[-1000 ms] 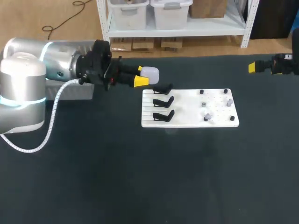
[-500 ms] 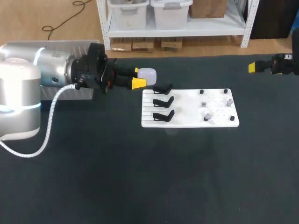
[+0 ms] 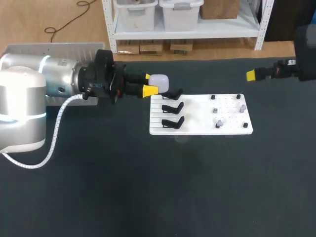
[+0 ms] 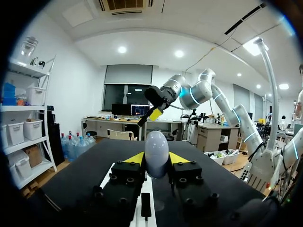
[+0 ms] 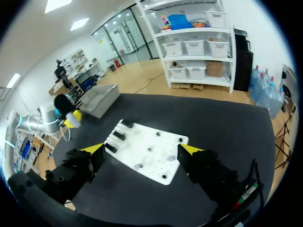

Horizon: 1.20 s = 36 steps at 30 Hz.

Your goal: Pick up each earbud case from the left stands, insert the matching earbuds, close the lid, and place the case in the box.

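Observation:
My left gripper (image 3: 150, 84) is shut on a white earbud case (image 3: 159, 81), holding it in the air just past the far left corner of the white board (image 3: 197, 127). In the left wrist view the egg-shaped earbud case (image 4: 156, 153) stands upright between the yellow fingertips (image 4: 135, 158). Three black stands (image 3: 173, 107) line the white board's left part and small earbuds (image 3: 218, 123) sit among pegs on its right. My right gripper (image 3: 253, 75) hangs open at the far right, above the table; in its own view the right gripper (image 5: 142, 150) looks down on the white board (image 5: 147, 153).
A grey box (image 3: 54, 50) stands at the far left behind my left arm; the same grey box (image 5: 99, 98) shows in the right wrist view. Dark table surface spreads in front of the board.
My left gripper shifted slightly with the case, staying by the board's far left corner. My right gripper has moved left, further in over the table.

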Motion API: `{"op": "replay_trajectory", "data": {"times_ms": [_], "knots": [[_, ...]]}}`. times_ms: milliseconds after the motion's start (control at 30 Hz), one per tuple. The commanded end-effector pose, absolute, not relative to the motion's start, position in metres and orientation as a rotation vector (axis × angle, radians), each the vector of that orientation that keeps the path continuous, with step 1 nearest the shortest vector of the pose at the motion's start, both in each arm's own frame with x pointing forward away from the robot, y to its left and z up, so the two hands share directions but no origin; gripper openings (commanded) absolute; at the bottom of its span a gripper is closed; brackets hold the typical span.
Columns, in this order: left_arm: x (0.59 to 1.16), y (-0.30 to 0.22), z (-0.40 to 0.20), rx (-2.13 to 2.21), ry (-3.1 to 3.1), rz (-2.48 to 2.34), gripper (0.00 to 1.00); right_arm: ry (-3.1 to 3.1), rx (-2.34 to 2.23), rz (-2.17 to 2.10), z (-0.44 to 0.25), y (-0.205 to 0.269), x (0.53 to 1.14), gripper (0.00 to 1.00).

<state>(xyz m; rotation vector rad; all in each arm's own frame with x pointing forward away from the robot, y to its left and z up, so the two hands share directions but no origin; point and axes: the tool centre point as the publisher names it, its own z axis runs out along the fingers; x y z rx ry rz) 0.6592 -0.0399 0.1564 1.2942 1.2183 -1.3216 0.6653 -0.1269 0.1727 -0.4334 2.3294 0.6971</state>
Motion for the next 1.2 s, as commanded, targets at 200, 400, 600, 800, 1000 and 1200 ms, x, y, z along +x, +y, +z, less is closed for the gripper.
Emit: {"op": "replay_trajectory", "data": {"times_ms": [200, 400, 600, 800, 1000, 1200], "knots": [[0.660, -0.041, 0.151, 1.272, 1.221, -1.314, 0.00, 2.339, -0.558, 0.748, 0.184, -0.086, 0.634, 1.00], [0.661, -0.044, 0.149, 1.279, 1.224, -1.316, 0.00, 2.395, -0.646, 0.694, 0.183, -0.049, 0.623, 1.00], [0.662, -0.044, 0.145, 1.270, 1.227, -1.322, 0.00, 2.416, -0.719, 0.653, 0.178, -0.017, 0.617, 1.00], [0.661, -0.044, 0.141, 1.267, 1.241, -1.321, 0.00, 2.419, -0.746, 0.622, 0.177, 0.001, 0.615, 1.00], [0.661, -0.044, 0.138, 1.270, 1.250, -1.305, 0.00, 2.424, -0.762, 0.615, 0.178, 0.016, 0.613, 1.00], [0.661, -0.044, 0.138, 1.270, 1.250, -1.305, 0.00, 2.431, -0.794, 0.620, 0.176, 0.037, 0.613, 1.00]]}}
